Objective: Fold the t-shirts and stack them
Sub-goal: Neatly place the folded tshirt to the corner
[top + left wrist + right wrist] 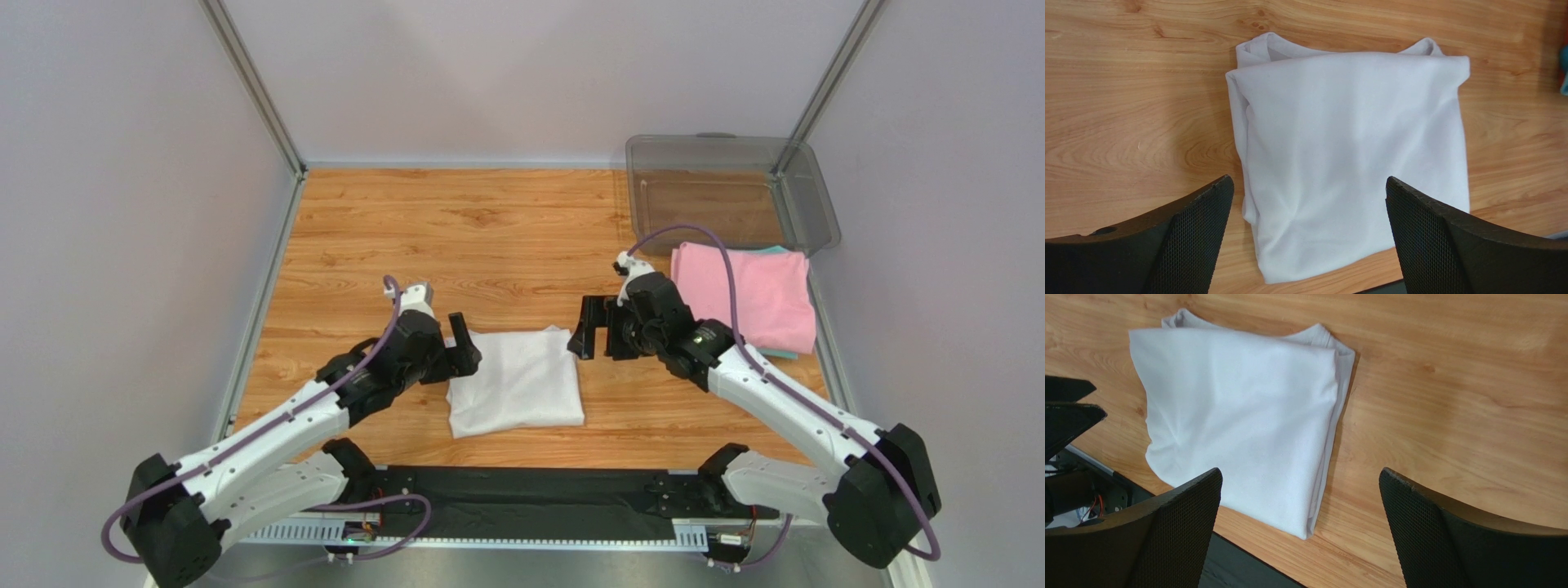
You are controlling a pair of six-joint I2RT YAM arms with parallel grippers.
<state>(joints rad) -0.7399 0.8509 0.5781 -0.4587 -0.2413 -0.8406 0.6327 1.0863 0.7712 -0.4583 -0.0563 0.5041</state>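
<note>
A white t-shirt (515,380) lies folded into a rough square on the wooden table near the front edge; it also shows in the left wrist view (1352,147) and the right wrist view (1241,416). A folded pink t-shirt (746,297) lies at the right, with a thin teal edge (778,354) of another shirt under it. My left gripper (464,347) is open and empty just left of the white shirt. My right gripper (593,328) is open and empty just right of it. No blue tag shows.
A clear plastic bin (730,190) stands at the back right behind the pink shirt. Grey walls enclose the table on three sides. A black strip (528,496) runs along the front edge between the arm bases.
</note>
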